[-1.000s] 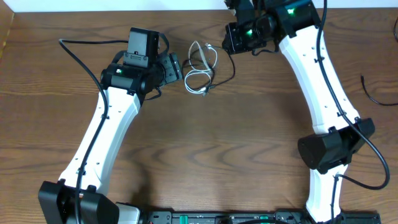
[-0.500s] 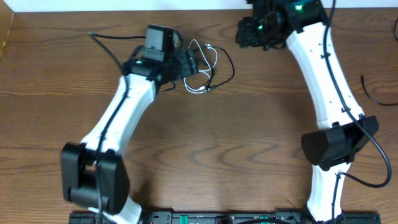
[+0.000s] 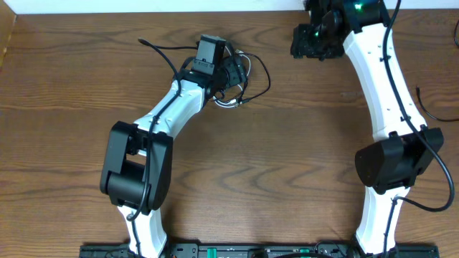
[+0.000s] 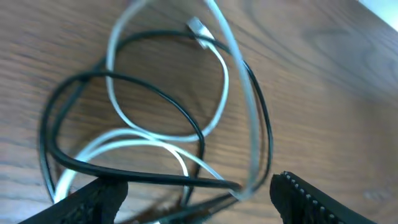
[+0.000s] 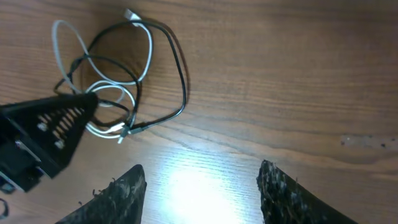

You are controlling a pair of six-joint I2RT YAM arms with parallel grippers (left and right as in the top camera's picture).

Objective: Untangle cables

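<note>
Brown wood-grain worktop [image 3: 64,129] fills the scene, with a strip of white wall [image 3: 143,6] along its far edge. On the left, the left arm [image 3: 168,115] reaches diagonally toward the far middle, and a thick black cord [image 3: 161,49] trails off its wrist.

The left tool [image 3: 231,72] sits right over the left side of the tangle [image 3: 249,80]. Seen from its own camera, it is released: its fingers [image 4: 93,196] are spread wide, and the near strands of the tangle lie between them. I cannot tell whether either finger touches a strand.

The tangle lies flat on the wood at the far middle. The black cable [image 4: 155,99] makes broad loops, and the white cable [image 4: 221,93] threads over and under them. A small silvery plug [image 4: 198,26] sits at the far side of the tangle. From above, one black loop bulges out to the right.

Further right, well apart from the tangle, the right tool [image 3: 310,44] hangs near the far edge on the right arm [image 3: 380,93]. It too is released, its fingers [image 5: 121,199] set wide over bare wood with nothing between them. At the right edge a loose black cord [image 3: 430,111] curls on the wood.
</note>
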